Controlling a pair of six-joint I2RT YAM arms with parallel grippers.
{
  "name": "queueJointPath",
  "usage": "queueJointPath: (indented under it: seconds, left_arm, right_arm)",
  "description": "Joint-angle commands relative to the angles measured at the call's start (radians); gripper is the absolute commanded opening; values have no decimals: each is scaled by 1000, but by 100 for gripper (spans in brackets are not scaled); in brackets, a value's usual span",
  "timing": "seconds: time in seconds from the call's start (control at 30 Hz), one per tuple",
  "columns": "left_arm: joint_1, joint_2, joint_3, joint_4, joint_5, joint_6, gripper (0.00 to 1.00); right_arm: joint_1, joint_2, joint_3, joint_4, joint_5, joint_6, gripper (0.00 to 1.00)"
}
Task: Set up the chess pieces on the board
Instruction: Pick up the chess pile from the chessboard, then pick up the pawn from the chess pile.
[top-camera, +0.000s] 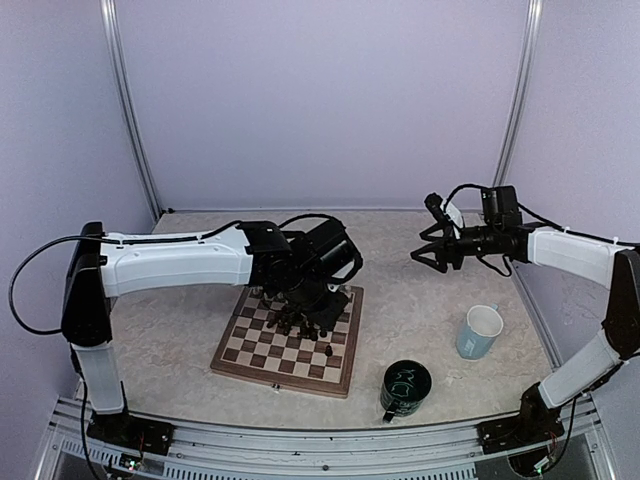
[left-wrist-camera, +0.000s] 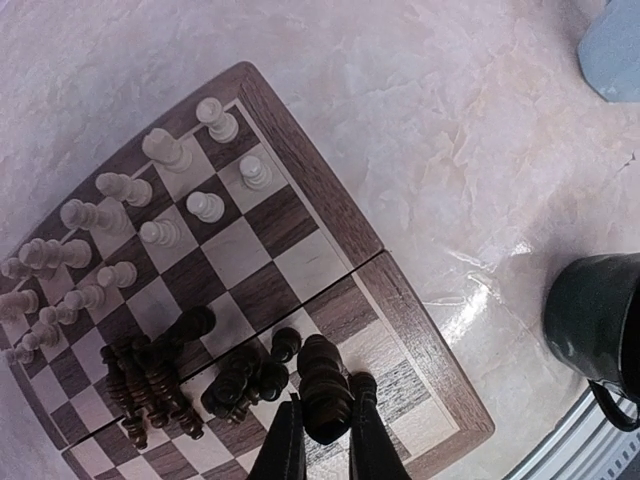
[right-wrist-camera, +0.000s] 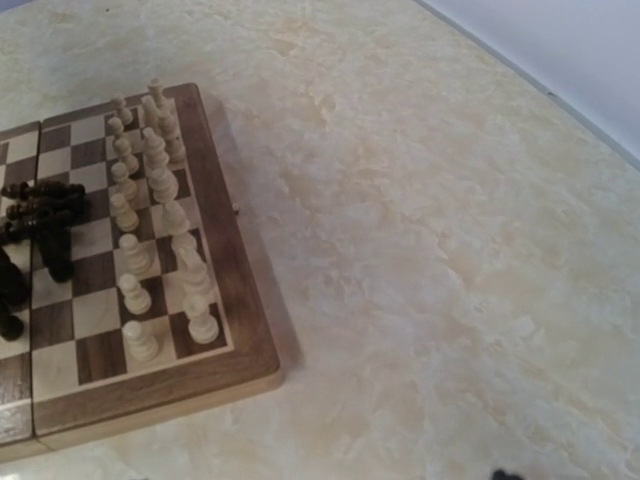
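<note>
Nearest you, by the table's (top-camera: 420, 310) front edge, stands the dark mug (top-camera: 405, 388). The blue mug (top-camera: 480, 331) sits a little farther back and to its right, apart from it. Neither touches the board (top-camera: 262, 352), which lies left of them, turned at an angle.

Your left gripper (left-wrist-camera: 325, 445) is down over the board's far half. Its fingers (left-wrist-camera: 286, 445) are closed against both sides of one dark piece (left-wrist-camera: 325, 390), which sits over a square beside the board's border, close to the centre seam. You cannot tell from these views whether that piece is lifted or resting on its square.

Just beside it, the other dark pieces (left-wrist-camera: 150, 385) are bunched in loose clumps near the middle of the board. Several of them are lying down rather than standing in rows. The white pieces (left-wrist-camera: 165, 150) stand upright in two rows along one end of the board.

Farthest back, your right gripper (top-camera: 425, 256) hovers above bare table, well clear of the board and mugs. Its jaws are spread with nothing between them.
</note>
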Motion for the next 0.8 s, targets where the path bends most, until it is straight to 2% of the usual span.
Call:
queueJointPath:
  seconds: [0.0, 0.23, 0.37, 0.47, 0.63, 0.7, 0.77]
  left_arm:
    - [5, -109, -8, -29, -24, -27, 2]
    - [10, -256, -93, -6, -79, -74, 2]
    - [26, -327, -154, 79, -98, -110, 1]
    - [56, -393, -224, 221, -103, -154, 0]
    - [103, -527, -406, 552, -84, -228, 0]
    - [107, -594, -489, 703, -82, -238, 0]
    - [107, -650, -597, 867, -79, -255, 0]
  right_arm:
    - [1, 11, -14, 7, -11, -8, 72]
    - [1, 29, -10, 5, -32, -8, 72]
    - [8, 26, -10, 13, -123, 26, 71]
    - [13, 43, 0, 105, -229, 205, 70]
    - [35, 143, 66, 282, -408, 630, 67]
    - [50, 183, 70, 415, -478, 829, 67]
    - [71, 220, 47, 616, -531, 1090, 67]
